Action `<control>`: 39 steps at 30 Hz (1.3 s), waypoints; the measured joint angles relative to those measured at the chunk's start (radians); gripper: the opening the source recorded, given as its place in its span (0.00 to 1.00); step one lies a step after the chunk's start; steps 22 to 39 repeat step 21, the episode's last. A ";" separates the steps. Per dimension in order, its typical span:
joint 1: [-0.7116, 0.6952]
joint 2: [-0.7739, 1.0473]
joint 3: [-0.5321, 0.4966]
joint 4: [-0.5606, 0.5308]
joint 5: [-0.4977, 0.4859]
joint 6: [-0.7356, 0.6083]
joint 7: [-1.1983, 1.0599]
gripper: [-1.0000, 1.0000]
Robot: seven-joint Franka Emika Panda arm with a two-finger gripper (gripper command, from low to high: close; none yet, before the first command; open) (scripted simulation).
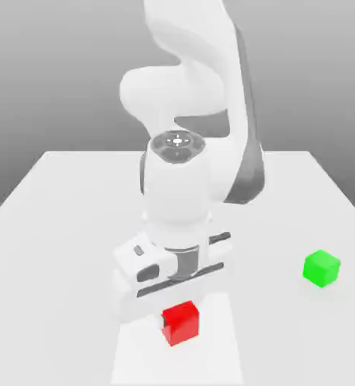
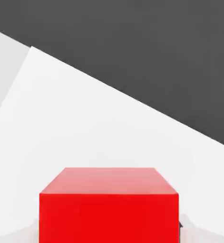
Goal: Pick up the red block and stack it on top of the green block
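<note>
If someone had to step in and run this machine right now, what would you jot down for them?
Gripper: lowered over the red block, fingers closed on it.
Red block: near the front of the white table, under the hand; whether it is off the surface cannot be told.
Green block: sitting alone on the table, toward the exterior view's right, untouched, nothing on top of it.
Done: the arm has reached the red block and gripped it.
Left: lift it, carry it across to the green block, set it squarely on top, then let go.
</note>
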 joint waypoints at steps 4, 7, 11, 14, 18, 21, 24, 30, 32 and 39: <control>0.194 -0.071 0.104 -0.043 0.013 -0.029 0.100 0.00; 0.342 -0.123 0.160 -0.075 0.021 -0.047 0.181 0.00; 0.488 -0.192 0.254 -0.120 0.023 -0.069 0.296 0.00; 0.526 -0.163 0.293 -0.134 -0.004 -0.026 0.359 0.00; 0.527 -0.026 0.276 -0.130 -0.097 0.103 0.430 0.00; 0.533 0.000 0.266 -0.129 -0.117 0.128 0.446 1.00; 0.533 0.000 0.266 -0.129 -0.117 0.128 0.446 1.00; 0.533 0.000 0.266 -0.129 -0.117 0.128 0.446 1.00; 0.533 0.000 0.266 -0.129 -0.117 0.128 0.446 1.00; 0.533 0.000 0.266 -0.129 -0.117 0.128 0.446 1.00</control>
